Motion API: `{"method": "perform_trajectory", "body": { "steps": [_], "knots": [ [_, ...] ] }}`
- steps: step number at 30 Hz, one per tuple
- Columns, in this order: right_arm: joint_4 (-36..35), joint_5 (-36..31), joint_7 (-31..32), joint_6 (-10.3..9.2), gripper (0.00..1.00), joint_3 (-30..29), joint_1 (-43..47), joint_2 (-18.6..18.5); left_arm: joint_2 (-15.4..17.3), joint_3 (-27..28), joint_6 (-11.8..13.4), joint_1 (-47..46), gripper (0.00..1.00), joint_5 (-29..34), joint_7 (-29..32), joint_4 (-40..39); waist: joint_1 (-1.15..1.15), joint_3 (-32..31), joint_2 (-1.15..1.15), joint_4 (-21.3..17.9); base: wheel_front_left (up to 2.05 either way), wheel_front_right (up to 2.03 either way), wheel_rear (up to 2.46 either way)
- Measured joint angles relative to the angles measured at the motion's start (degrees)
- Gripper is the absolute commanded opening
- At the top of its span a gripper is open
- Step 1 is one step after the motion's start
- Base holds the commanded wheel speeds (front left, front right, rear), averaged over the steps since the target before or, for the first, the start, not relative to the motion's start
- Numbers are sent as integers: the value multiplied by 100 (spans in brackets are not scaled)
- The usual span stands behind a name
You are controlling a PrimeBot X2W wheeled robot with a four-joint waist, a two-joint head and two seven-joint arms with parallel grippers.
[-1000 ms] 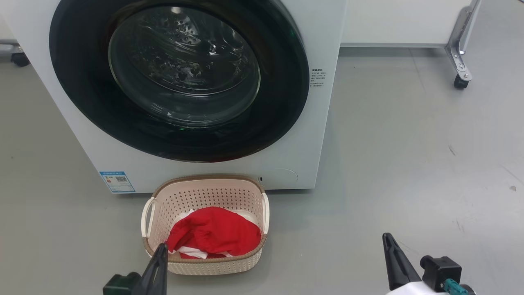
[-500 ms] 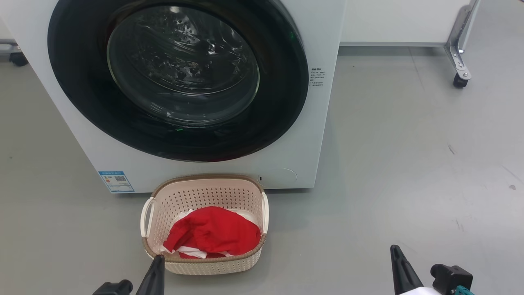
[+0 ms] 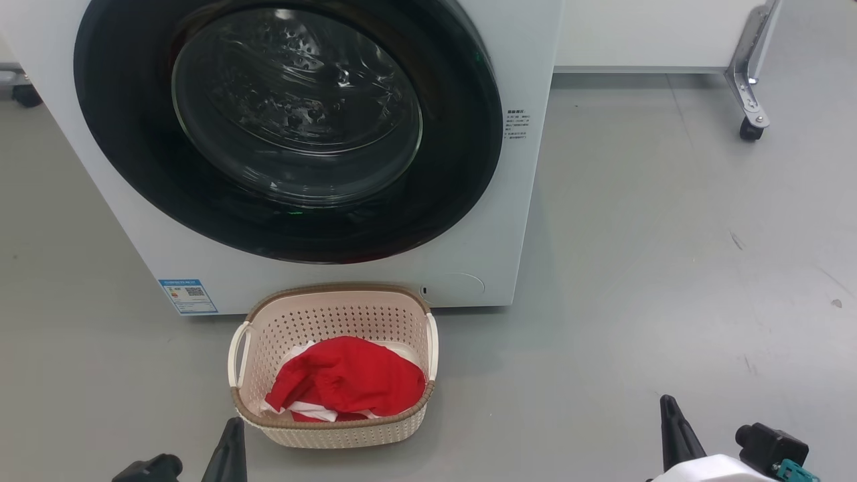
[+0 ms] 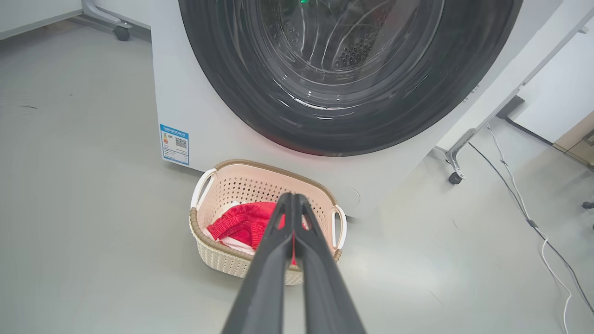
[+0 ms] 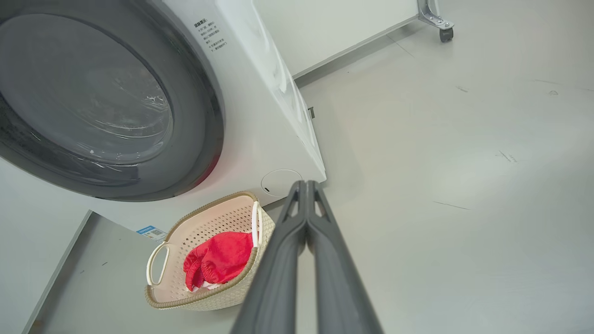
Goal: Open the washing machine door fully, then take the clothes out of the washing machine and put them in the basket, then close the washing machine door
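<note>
Two pairs of fingers sit low and empty. On the left, the left fingers (image 3: 232, 445) are pressed together with nothing in them, just beside the near left corner of the basket (image 3: 335, 290). If that arm swings to the side, it can knock the basket and slide it or tip it. The basket stands on the floor, right in front of the washing machine (image 3: 469, 268). The red clothes (image 3: 348, 381) lie in a heap inside it, below the rim. A hard bump could spill them out. Above the basket, the washing machine door (image 3: 127, 154) lies flat against the front and looks shut. Its dark edge makes it hard to tell if it has clicked. If it has not, it may swing out over the basket. Far on the right, the right fingers (image 3: 673, 428) are pressed together too, holding nothing. They are well apart from everything, so they bring little risk.
</note>
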Motion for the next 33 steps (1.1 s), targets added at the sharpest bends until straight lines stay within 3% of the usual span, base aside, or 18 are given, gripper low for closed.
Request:
{"method": "perform_trajectory", "body": {
  "steps": [33],
  "knots": [
    [-36, 2465, 578, 153, 0, -527, -447, -162, 25, 543, -327, -399, 0, -2462, 464, 146, 0, 35, 0, -48, 0, 0, 0]
  ]
}}
